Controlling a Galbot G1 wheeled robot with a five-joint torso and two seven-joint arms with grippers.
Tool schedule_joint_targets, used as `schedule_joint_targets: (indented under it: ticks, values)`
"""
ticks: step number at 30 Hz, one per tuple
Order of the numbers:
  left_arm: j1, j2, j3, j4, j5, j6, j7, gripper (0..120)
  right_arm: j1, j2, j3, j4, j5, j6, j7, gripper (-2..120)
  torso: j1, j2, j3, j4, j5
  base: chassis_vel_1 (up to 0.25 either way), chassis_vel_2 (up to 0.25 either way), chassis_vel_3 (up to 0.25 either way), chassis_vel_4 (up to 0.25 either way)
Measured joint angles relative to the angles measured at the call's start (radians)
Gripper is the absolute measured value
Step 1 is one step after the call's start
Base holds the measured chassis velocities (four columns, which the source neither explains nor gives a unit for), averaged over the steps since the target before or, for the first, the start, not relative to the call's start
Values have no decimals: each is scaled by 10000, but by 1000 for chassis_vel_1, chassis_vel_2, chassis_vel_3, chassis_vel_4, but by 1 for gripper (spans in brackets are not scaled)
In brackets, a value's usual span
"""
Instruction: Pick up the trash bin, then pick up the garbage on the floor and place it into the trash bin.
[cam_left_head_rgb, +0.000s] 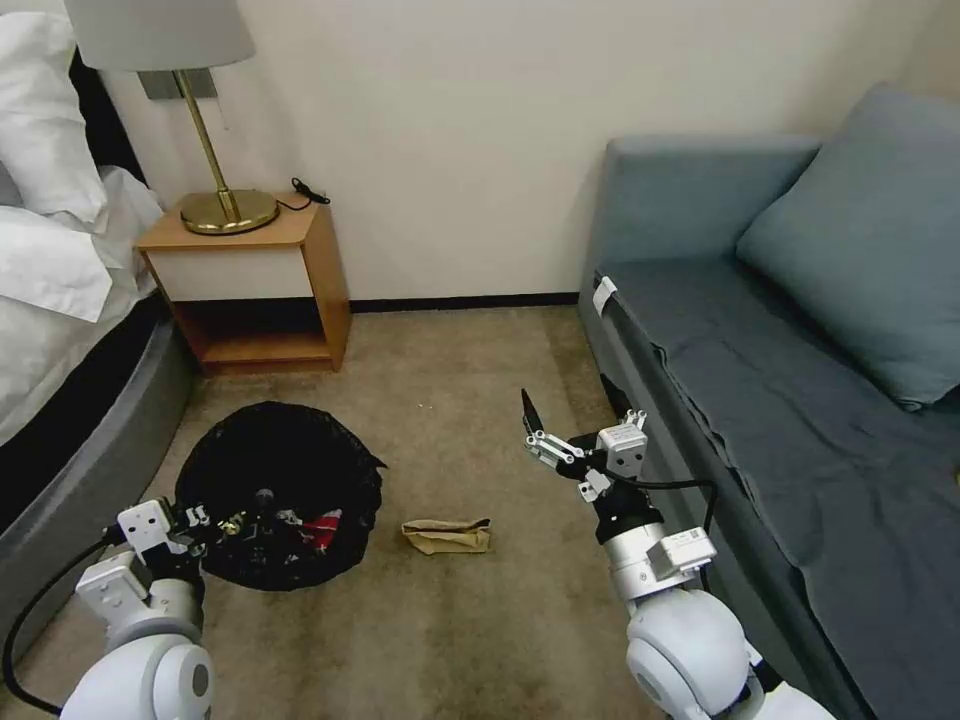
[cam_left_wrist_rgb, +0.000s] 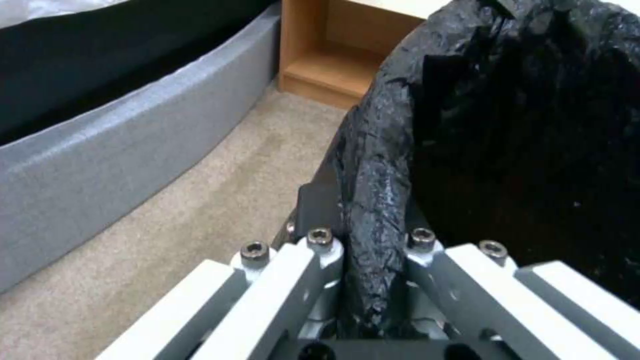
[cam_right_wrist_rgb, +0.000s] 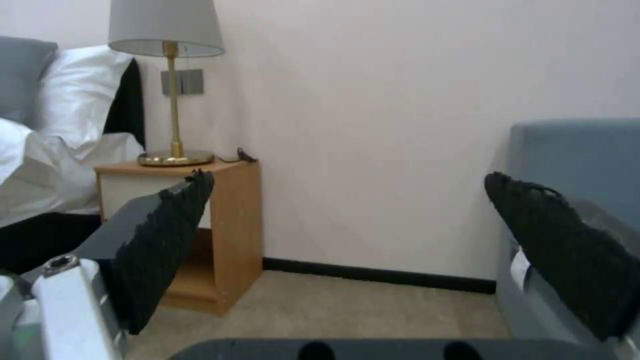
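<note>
The left gripper (cam_left_wrist_rgb: 373, 260) pinches the bag-covered rim of the trash bin (cam_left_head_rgb: 285, 480); a crumpled brown paper bag (cam_left_head_rgb: 447, 536) lies on the carpet beside it, below the spread-fingered right gripper (cam_left_head_rgb: 548, 432)

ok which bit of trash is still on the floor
The crumpled brown paper bag, lying on the carpet beside the trash bin; the red packet is already inside the bin.
</note>
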Motion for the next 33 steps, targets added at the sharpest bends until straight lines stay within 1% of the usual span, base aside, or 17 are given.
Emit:
schedule_joint_targets:
  ticks: [5,12,15,19,23,24,25,29,30,32,33]
  values:
    - [-6,9,-18,27,-12,-3,2,4,26,34,-33,-43,14,28,-18,100,-1,0,0,0,-1,-81,76,61,-59]
    - [-11,30,-64,35,-70,-21,11,4,149,42,-127,-190,6,39,-37,100,1,0,2,-2,0,-148,152,148,-147]
    - [-7,28,-84,39,-74,-43,12,4,253,40,-195,-303,-4,128,-139,100,1,-1,2,-1,2,-109,99,113,-95]
    - [-7,34,-96,40,-95,-44,15,4,707,-106,-388,-669,24,384,-452,100,1,-1,2,-2,1,-28,33,30,-34]
    - [-5,49,-112,33,-103,-44,21,4,2030,-544,-1067,-1650,396,416,-773,100,0,-1,1,-1,1,0,0,0,0]
    - [-5,49,-112,33,-103,-44,21,4,2030,-544,-1067,-1650,396,416,-773,100,0,-1,1,-1,1,0,0,0,0]
    - [-7,56,-122,30,-103,-44,29,4,2392,-652,-1315,-2001,534,400,-871,100,0,-1,1,0,0,0,0,0,0]
    - [-4,61,-133,19,-107,-44,53,4,4041,-1013,-2677,-3362,1540,-272,-1329,100,1,-1,2,0,0,0,0,0,0]
    - [-4,61,-133,19,-107,-44,53,4,4041,-1013,-2677,-3362,1540,-272,-1329,100,1,-1,2,0,0,0,0,0,0]
    - [3,50,-138,17,-108,-45,56,4,4885,-1156,-3345,-3790,2048,-532,-1624,100,1,-2,2,-1,3,0,0,0,0]
    - [3,49,-139,17,-107,-44,56,4,5038,-1180,-3458,-3850,2118,-603,-1677,100,1,-2,2,-1,3,0,0,0,0]
